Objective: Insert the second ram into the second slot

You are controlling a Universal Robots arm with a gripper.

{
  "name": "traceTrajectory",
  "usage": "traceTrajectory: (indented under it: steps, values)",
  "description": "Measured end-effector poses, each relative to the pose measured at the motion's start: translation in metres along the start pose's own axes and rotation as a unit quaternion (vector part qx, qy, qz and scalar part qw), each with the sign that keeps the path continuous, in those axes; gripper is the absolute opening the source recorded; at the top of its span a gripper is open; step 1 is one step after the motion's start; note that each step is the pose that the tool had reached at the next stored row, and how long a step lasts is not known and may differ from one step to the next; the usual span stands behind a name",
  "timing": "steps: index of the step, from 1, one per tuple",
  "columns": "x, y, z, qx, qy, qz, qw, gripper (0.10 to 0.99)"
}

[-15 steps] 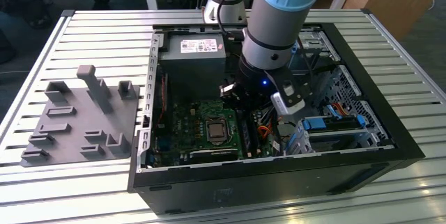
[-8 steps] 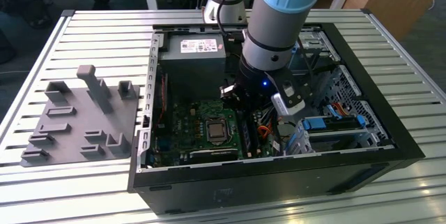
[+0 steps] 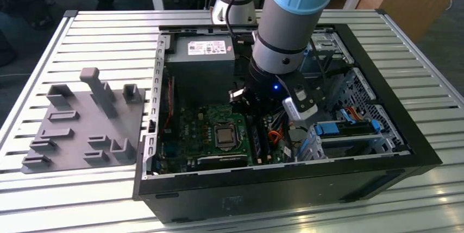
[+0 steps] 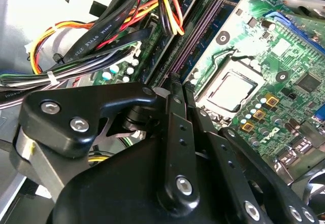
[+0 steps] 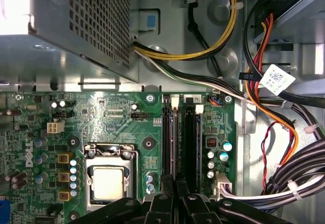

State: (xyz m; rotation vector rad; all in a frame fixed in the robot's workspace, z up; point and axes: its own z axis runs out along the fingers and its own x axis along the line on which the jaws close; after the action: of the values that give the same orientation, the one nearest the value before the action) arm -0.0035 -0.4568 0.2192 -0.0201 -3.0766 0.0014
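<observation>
- Grey holder tray [image 3: 80, 124] lies at the exterior view's left, beside the computer case [image 3: 290, 195]. Its upright posts and pockets look shaped to stand parts on edge for a pick from above.
- The case lies on its side with the open face up, so the arm can reach the motherboard [image 3: 195, 130] straight from above.
- The processor socket [image 5: 108, 181] sits near the middle of the board, with the two memory slots [image 5: 190, 137] just beside it.
- The gripper [image 4: 181, 88] hangs low inside the case, directly over one end of the slots. Its fingers [image 4: 176, 132] are drawn together with only a thin slit between them. I cannot tell whether anything thin is caught there.
- A long dark strip runs along the slot nearer the socket, in line with the fingertips. I take it for the second ram [image 5: 172, 137], standing edge-up in its slot. How deep it sits cannot be told. Narrow, closed tips lined up with the slot would suit pressing down on it.
- The cable bundle [image 5: 274, 127] is tied off toward the drive cage [image 3: 348, 130] at the exterior view's right, which keeps the wires off the slots.
</observation>
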Motion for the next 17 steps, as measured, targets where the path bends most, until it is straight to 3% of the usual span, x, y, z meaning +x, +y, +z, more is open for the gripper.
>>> traceTrajectory:
  steps: [17]
  values:
    - [-0.0006,0.0001,0.0001,-0.0001,0.0001,0.0,1.0,0.137]
